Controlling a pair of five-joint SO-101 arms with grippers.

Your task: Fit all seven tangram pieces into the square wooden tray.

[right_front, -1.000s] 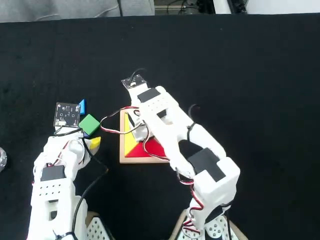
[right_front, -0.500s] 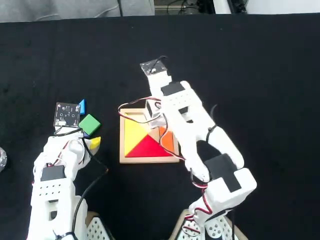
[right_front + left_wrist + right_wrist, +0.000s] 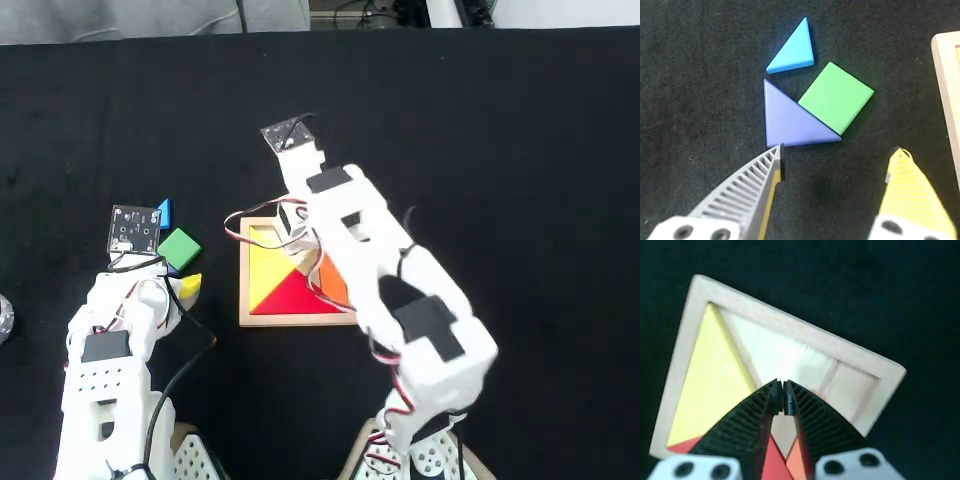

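The square wooden tray [image 3: 244, 300] lies at the table's middle and holds a yellow triangle [image 3: 262, 272], a red triangle [image 3: 290, 298] and an orange piece [image 3: 335, 285]. My right gripper [image 3: 780, 387] hangs shut and empty over the tray's [image 3: 790, 322] bare wooden floor, beside the yellow triangle [image 3: 705, 375]. To the tray's left lie a green square [image 3: 836, 97], a light blue triangle [image 3: 792, 49] and a purple triangle [image 3: 787, 120] that touches the square. My left gripper [image 3: 837, 155] stands open just short of the purple triangle, holding nothing.
Black cloth covers the table. The right arm's body [image 3: 380, 280] hides the tray's right part from above. The green square [image 3: 179, 248] and the blue triangle [image 3: 165, 212] sit close to the left arm's wrist camera [image 3: 135, 230]. Open cloth stretches to the far right.
The right arm swung right from the tray's left half, then came back a little to the left. The orange piece now shows in the tray. The left arm has kept still.
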